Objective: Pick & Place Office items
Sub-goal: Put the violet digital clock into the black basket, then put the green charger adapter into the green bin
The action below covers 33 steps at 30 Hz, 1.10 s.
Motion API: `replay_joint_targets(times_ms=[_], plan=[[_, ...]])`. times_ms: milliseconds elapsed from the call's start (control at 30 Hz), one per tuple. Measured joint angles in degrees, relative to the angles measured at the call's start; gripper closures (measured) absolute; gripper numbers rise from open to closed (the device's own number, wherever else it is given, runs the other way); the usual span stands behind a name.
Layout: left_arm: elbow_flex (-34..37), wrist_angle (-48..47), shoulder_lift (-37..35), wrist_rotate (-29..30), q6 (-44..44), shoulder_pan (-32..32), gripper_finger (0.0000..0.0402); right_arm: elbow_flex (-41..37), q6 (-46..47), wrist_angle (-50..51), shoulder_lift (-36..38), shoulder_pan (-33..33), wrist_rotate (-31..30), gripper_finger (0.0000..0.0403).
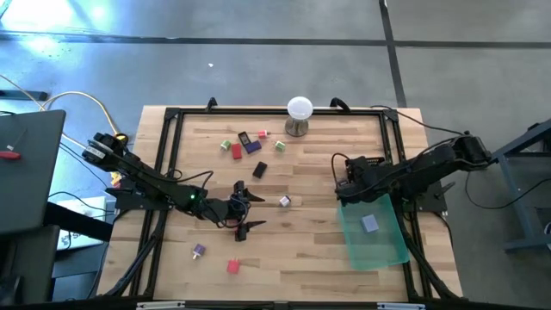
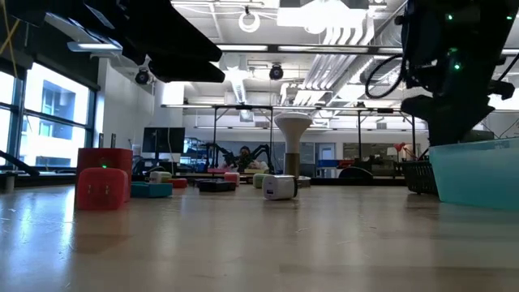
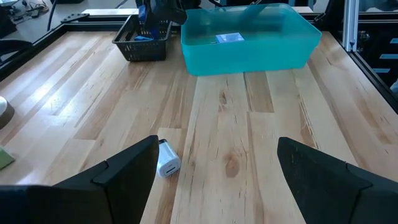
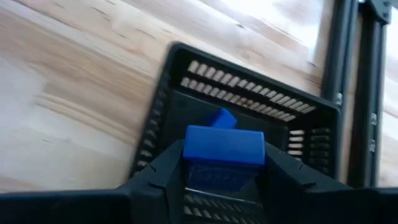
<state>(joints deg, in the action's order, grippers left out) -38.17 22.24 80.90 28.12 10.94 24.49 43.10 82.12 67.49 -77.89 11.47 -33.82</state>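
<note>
From above, the wooden slatted table carries the scattered office items: a cluster of red, black, purple, pink and pale green pieces near the white ball on a metal stand, a black piece lying slantwise, a small white block at mid-table, and a purple piece and red cube towards the near edge. The left gripper sits at mid-table with its fingers spread wide, the white block just beyond them. The right gripper hangs over a small black mesh basket, beside the translucent green tray, which holds a greyish block.

At table level, a red cube stands nearest, the white block sits ahead of the stand, and the tray's wall rises on the right.

Past the left wrist, both dark fingers stand far apart and grip nothing; the white charger-like block lies close by one finger, its long axis slanted across the planks, its slotted end apparently turned towards the camera.

Past the right wrist, the fingers are clamped on a blue rectangular block, its long axis spanning across between them, above the black basket, which holds another blue piece.
</note>
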Motion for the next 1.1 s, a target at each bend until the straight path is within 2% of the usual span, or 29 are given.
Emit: replay_joint_targets(times_ms=[233, 567, 900, 1100], plan=[[0.0, 0.0, 0.0, 0.0, 0.0, 0.0, 0.0081, -1.3, 0.1, -0.2, 0.0, 0.0, 0.5, 0.0257], [0.0, 0.0, 0.0, 0.0, 0.0, 0.0, 0.0081, -1.3, 0.1, -0.1, 0.0, 0.0, -0.7, 0.0225], [0.0, 0.0, 0.0, 0.0, 0.0, 0.0, 0.0081, -1.3, 0.1, -0.1, 0.0, 0.0, -0.8, 0.0228], [0.0, 0.0, 0.0, 0.0, 0.0, 0.0, 0.0081, -1.3, -2.7, 0.0, 0.0, 0.0, -5.0, 0.0228]])
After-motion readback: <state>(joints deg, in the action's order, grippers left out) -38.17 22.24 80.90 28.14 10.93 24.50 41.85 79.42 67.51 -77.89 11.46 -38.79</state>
